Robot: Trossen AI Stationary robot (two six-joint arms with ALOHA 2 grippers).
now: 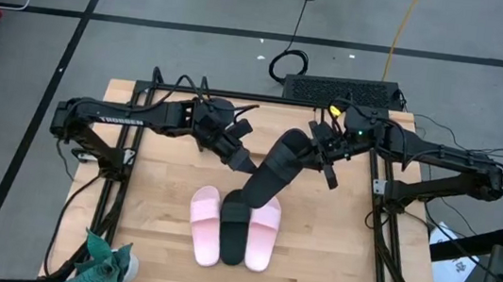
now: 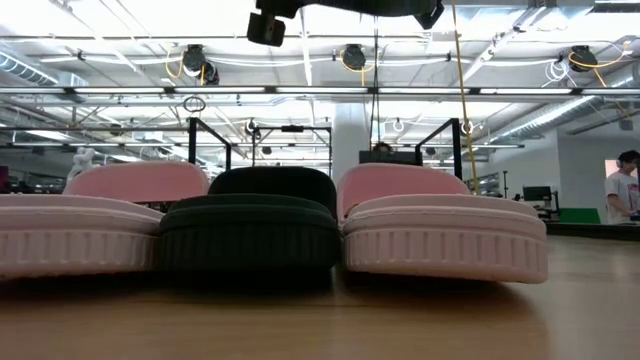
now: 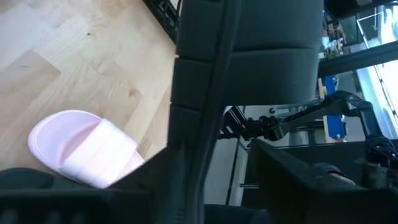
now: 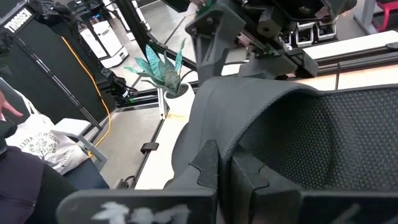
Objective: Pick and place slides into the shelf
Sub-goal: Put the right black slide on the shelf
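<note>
One black slide [image 1: 272,172] hangs in the air between both arms, slanting above the table's middle. My left gripper [image 1: 238,157] is at its left side and my right gripper [image 1: 319,151] at its far end; only the right is shut on it. Three slides lie side by side, soles down, on the table's near half: a pink one [image 1: 205,226], a black one [image 1: 234,234] and a pink one [image 1: 265,230]. The low view shows them end-on, the black one [image 2: 250,230] in the middle. No shelf shows in any view. My left gripper is half open at the black slide's side edge [image 4: 205,81] near the strap, coming level from the table's left. Its wrist view shows the grooved sole [image 3: 205,93] running up between the fingers. The slide is lifted clear and tilted. My right gripper pinches the rim of the black slide's strap [image 4: 217,134] between its two fingers [image 4: 208,168], coming from the table's right. The textured footbed [image 4: 348,137] lies beside them. The slide is clear of the table, its other end slanting down toward the near side.
A potted plant [image 1: 105,262] stands at the table's near left corner. Black frame rails [image 1: 381,213] run along the table's left and right sides. Bare wood lies left and right of the three slides. A person [image 2: 622,190] stands far off in the room.
</note>
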